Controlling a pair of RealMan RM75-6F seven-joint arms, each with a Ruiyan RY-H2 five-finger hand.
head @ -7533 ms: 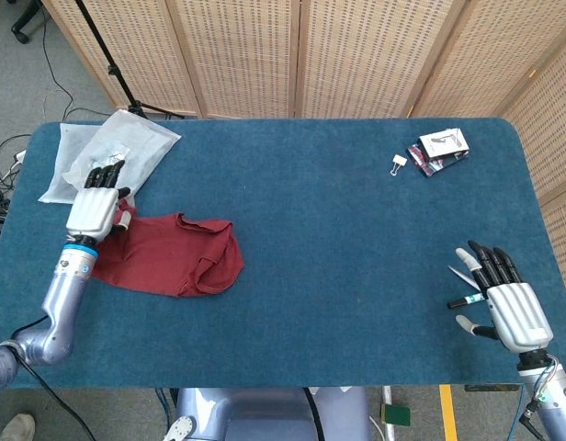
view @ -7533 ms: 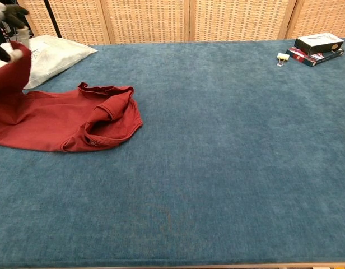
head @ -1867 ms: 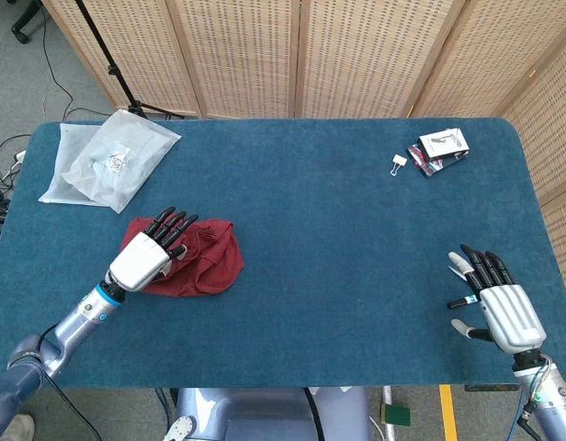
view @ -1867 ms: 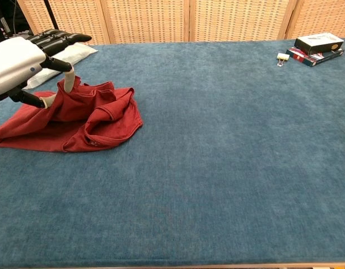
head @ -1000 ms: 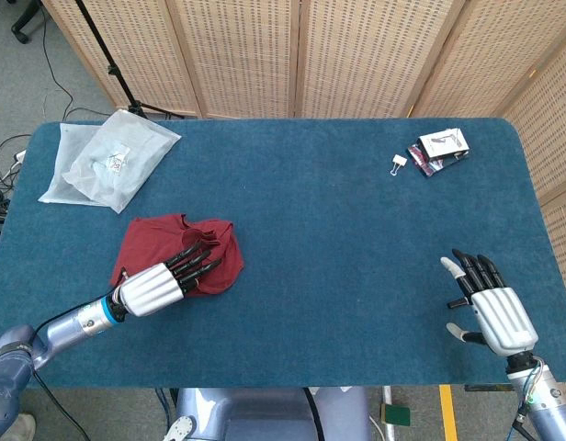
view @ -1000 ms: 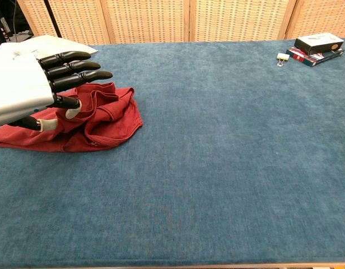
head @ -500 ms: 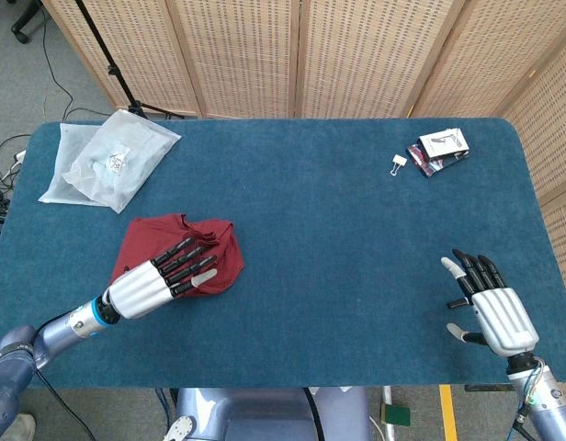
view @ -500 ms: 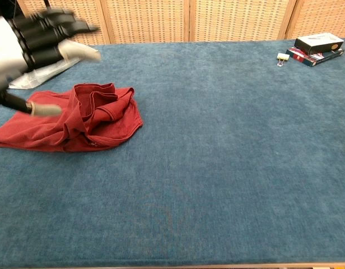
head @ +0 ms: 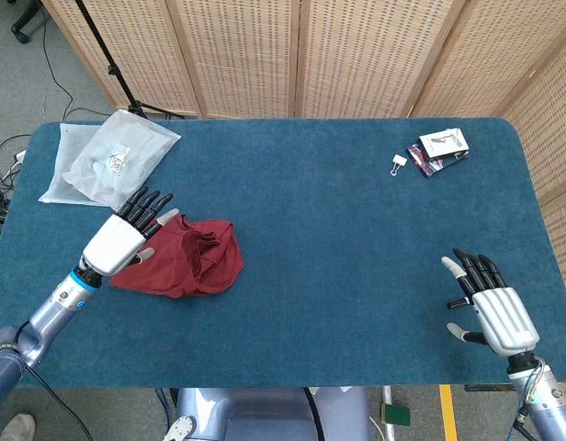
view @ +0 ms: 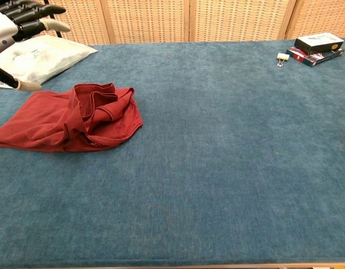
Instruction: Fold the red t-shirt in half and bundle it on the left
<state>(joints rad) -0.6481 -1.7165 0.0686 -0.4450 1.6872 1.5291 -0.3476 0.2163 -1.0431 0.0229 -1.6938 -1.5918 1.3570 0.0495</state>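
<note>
Lay crumpled on the left part of the table (head: 320, 202): the shirt (head: 186, 255), folded over itself into a loose red bundle, collar and a sleeve opening bunched along its right side (clearer from the chest (view: 71, 117)). Hid its far-left edge under the left hand (head: 118, 241) in the head view. Hovered over that left edge, fingers spread and straight, gripping nothing, apart from the cloth by the chest view. Was cut off there by the top-left corner (view: 15, 19), only dark fingers, a pale thumb and part of its white back showing. Sat just beyond the shirt, toward the far-left corner: a clear bag (head: 108, 163), contents too small to make out. Rested well apart on the near right: the right hand (head: 490, 308), fingers splayed wide and holding nothing, seen only from the head camera, wrist cut by the frame bottom. Lay at the far right: a clip (head: 398, 164) beside stacked boxes (head: 439, 150), labels unreadable.
</note>
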